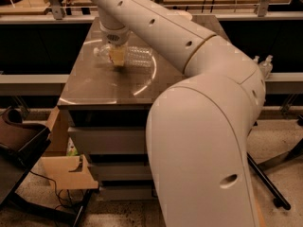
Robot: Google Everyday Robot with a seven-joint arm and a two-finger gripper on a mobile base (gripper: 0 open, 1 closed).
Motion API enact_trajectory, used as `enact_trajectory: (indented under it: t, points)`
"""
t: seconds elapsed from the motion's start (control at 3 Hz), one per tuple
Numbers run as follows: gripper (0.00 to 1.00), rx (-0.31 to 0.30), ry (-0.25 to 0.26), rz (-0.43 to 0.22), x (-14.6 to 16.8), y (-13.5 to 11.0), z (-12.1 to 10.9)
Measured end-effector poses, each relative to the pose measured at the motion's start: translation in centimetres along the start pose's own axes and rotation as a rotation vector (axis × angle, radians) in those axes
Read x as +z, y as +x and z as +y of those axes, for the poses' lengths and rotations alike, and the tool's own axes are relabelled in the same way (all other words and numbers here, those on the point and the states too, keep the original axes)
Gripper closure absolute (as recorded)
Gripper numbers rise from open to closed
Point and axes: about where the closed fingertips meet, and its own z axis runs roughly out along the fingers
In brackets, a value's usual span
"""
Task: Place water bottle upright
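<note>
The water bottle (135,56) is a clear ribbed plastic bottle lying on its side on the brown tabletop (113,86), its neck end pointing left. My gripper (117,56) hangs down at a slant from the white arm, right over the bottle's neck-side half, with its pale fingers down at the bottle. The label band is hidden by the gripper.
The white arm (189,46) and its big shoulder fill the right of the view. Two small clear bottles with white tops (262,65) stand at the right behind the arm. Drawers sit under the table, a cardboard piece (66,171) at lower left.
</note>
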Motion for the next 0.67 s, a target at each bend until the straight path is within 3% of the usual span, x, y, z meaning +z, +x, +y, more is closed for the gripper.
enact_trajectory:
  t: [0.33, 0.67]
  points:
    - [1.0, -0.025, -0.014, -0.105, -2.9, -0.9, -0.8]
    - [1.0, -0.047, -0.041, -0.277, -5.5, -1.1, -1.5]
